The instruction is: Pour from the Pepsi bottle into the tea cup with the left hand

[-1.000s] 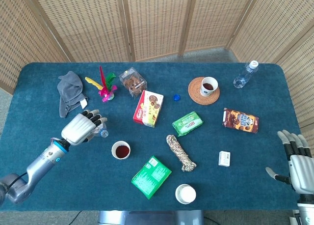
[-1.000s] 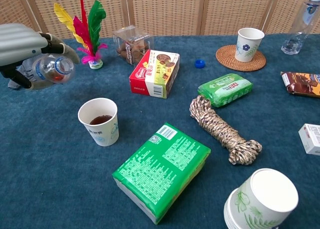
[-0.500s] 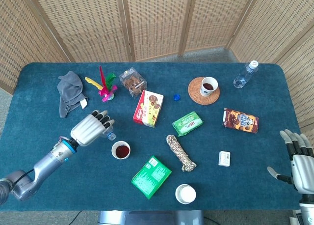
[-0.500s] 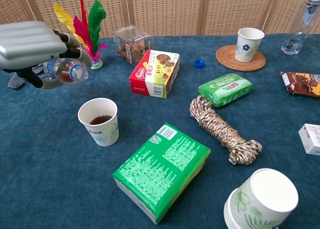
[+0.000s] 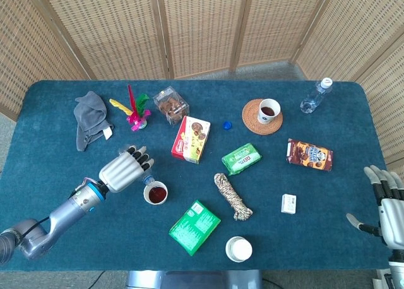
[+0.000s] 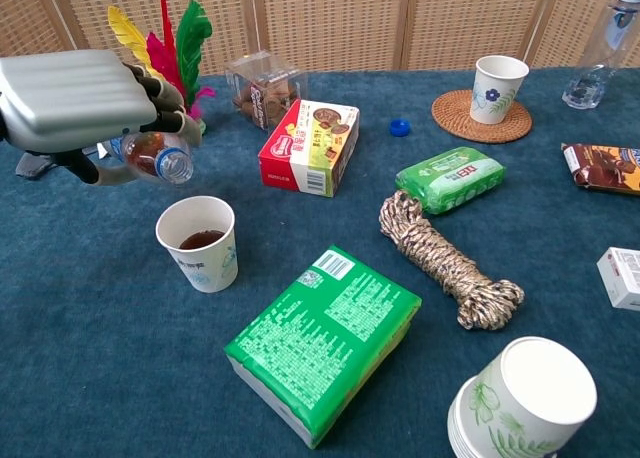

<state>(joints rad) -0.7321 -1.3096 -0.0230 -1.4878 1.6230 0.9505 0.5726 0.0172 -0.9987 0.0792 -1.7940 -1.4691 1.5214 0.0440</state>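
- Head view: the silver left hand (image 5: pixel 124 170) holds the small clear plastic Pepsi bottle (image 5: pixel 148 176), fingers wrapped round its body. The bottle's open mouth points toward the white paper tea cup with dark liquid (image 5: pixel 155 192) and sits just up-left of the cup's rim.
- Head view: the right hand (image 5: pixel 389 204) hangs well away from the tea cup, off the far right edge of the blue cloth surface (image 5: pixel 57 175), fingers spread and holding nothing.
- Head view: risk, as I judge it: the mouth is not yet over the cup opening, so tipping further from here would spill onto the cloth beside the cup.
- Head view: room: bare cloth lies left of and below the cup; the red and white snack box (image 5: pixel 191 139) stands up-right of it and the green packet (image 5: pixel 194 226) down-right, both apart from it.
- Chest view: the left hand (image 6: pixel 80 103) grips the bottle (image 6: pixel 157 155) nearly on its side, neck slanted down; a little dark liquid shows inside. The mouth is above and left of the tea cup (image 6: pixel 199 243), not touching it.
- Chest view: risk: the light paper cup could tip if the bottle or fingers knock its rim during lowering.
- Chest view: the feathered shuttlecock (image 6: pixel 172 53) stands close behind the hand, beyond the cup; a backward swing could catch it. The cup's near side is open cloth.
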